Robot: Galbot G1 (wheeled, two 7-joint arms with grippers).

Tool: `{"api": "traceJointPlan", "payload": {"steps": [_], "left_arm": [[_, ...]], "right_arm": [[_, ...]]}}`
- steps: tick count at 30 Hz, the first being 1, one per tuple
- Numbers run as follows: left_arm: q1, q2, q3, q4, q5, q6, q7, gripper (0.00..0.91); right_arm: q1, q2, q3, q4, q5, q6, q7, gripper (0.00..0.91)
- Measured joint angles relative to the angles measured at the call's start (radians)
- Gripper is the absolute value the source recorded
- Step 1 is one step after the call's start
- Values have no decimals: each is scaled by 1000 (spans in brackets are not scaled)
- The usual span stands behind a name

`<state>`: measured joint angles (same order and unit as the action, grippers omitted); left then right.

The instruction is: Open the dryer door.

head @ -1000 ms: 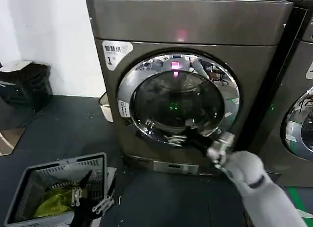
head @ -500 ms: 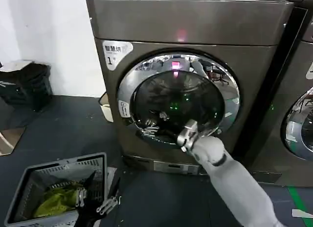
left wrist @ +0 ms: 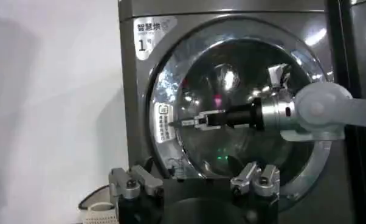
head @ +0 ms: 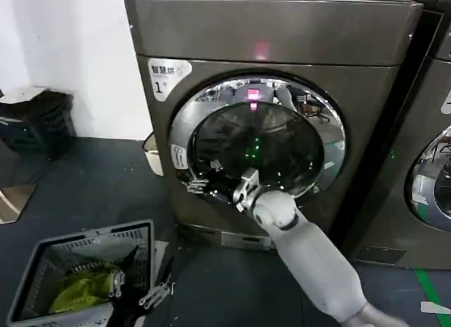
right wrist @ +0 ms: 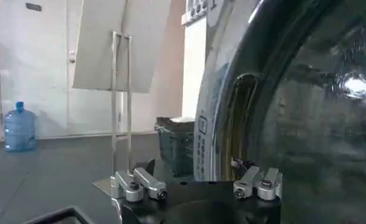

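Dark floor lies before the dryer; right hand (head: 243,189), fingers spread open, has swept left across the shut door (head: 257,140).

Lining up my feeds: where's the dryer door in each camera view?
Head view: the dryer door is centre frame, on the front of machine "1".
Left wrist view: it spans the middle and right, behind the right arm.
Right wrist view: its glass covers the right half.
Shared landmark: the white sticker on the chrome ring.

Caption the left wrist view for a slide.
Right gripper reaching across the closed dryer door toward its left rim.
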<state>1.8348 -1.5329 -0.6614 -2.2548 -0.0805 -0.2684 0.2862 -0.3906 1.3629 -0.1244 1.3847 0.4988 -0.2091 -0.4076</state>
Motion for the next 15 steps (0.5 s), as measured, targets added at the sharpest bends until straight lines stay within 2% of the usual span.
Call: {"api": "traceJointPlan", "payload": {"steps": [7,15], "left_arm": [[-16,-2,-1,3,-18,0,-5,907],[-34,24,-35,-5,-66,71,7,907]], "right_arm": [[18,32,6,-50,-1,0,-83,907],[19,42,11,-73,5,-1,-154,907]]}}
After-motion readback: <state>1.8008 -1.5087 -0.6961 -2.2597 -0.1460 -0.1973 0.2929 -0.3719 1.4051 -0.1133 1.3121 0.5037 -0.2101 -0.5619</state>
